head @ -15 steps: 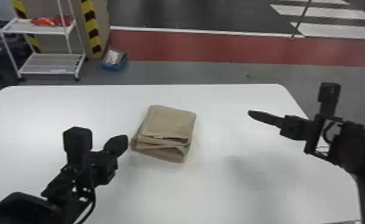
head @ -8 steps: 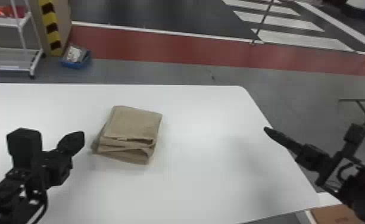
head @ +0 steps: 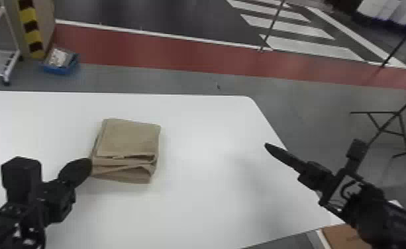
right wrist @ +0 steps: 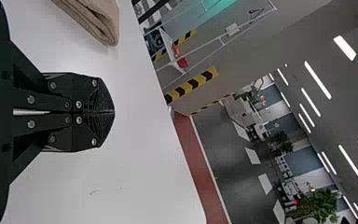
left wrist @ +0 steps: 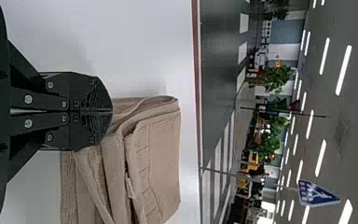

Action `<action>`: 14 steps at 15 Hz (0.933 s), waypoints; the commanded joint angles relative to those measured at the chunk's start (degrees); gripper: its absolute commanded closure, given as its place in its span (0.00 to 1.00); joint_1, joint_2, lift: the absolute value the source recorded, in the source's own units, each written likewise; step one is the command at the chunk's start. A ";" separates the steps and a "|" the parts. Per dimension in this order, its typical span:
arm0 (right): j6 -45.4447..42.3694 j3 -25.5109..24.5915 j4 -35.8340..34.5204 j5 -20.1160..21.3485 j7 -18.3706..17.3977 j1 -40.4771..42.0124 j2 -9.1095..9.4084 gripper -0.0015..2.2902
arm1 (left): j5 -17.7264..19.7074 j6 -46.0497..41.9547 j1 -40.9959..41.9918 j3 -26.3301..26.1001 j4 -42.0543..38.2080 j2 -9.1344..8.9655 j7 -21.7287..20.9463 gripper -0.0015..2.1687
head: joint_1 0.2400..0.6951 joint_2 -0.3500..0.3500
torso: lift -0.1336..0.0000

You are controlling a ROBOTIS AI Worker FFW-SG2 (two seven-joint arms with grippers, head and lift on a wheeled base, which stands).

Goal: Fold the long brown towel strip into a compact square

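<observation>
Soft brown cloth towel (head: 130, 139) keeps its folded stack as right arm moves out

The black two-fingered right gripper (right wrist: 113, 112) has shifted outward to the right edge of the smooth white table (head: 205, 205), fingers together and empty. The towel's folds look unchanged; it lies in from the far edge, left of the far right corner. Beside its near left corner is the black two-fingered left gripper (left wrist: 110, 111), fingertips meeting, apparently holding nothing. Folding seems essentially finished; perhaps only the loose near layers want tidying.
</observation>
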 commanded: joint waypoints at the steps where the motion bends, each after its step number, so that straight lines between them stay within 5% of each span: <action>1: -0.25 2.41 0.00 1.03 -0.31 -1.42 -0.03 0.84 | 0.12 0.25 1.81 -0.64 -2.61 0.01 0.07 0.99 | 1.00 0.02 | 0.07; 10: -0.25 15.42 -0.44 2.53 -5.41 -7.57 0.32 0.84 | 0.48 5.17 3.04 -1.87 -6.56 -0.34 1.39 0.99 | 1.00 0.08 | 0.07; 12: -1.48 22.01 0.09 6.83 -7.43 -11.00 1.64 0.84 | 1.71 7.63 3.74 -0.46 -8.67 -0.08 1.30 0.99 | 1.00 0.12 | 0.07; 14: -4.47 27.28 4.22 11.84 -8.13 -15.40 5.33 0.84 | 1.79 7.28 5.33 2.26 -10.61 0.10 1.39 0.99 | 1.00 0.22 | 0.07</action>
